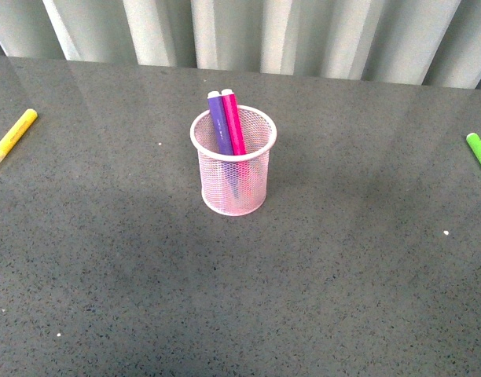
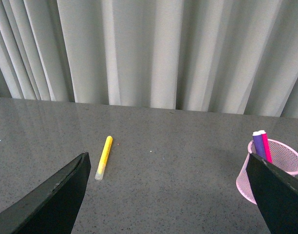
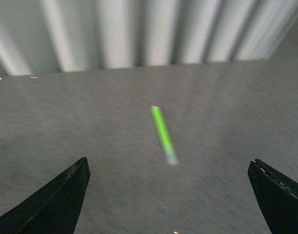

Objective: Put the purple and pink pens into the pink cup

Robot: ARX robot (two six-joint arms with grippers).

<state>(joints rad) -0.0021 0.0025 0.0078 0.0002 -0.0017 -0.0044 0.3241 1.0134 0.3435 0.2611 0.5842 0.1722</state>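
Note:
The pink cup [image 1: 233, 171] stands upright in the middle of the grey table. Inside it lean the purple pen [image 1: 219, 123] and the pink pen [image 1: 233, 121], side by side, their tops above the rim. In the left wrist view the pink cup [image 2: 273, 163] with the purple pen [image 2: 259, 144] and the pink pen [image 2: 267, 146] sits beside one finger. My left gripper [image 2: 167, 187] is open over bare table, holding nothing. My right gripper [image 3: 168, 192] is also open and empty. Neither arm shows in the front view.
A yellow marker [image 1: 12, 139] lies at the table's far left; it also shows as the yellow marker [image 2: 103, 157] ahead of my left gripper. A green marker [image 1: 479, 154] lies at the far right, blurred as the green marker [image 3: 163, 133] in the right wrist view. Grey curtains hang behind the table.

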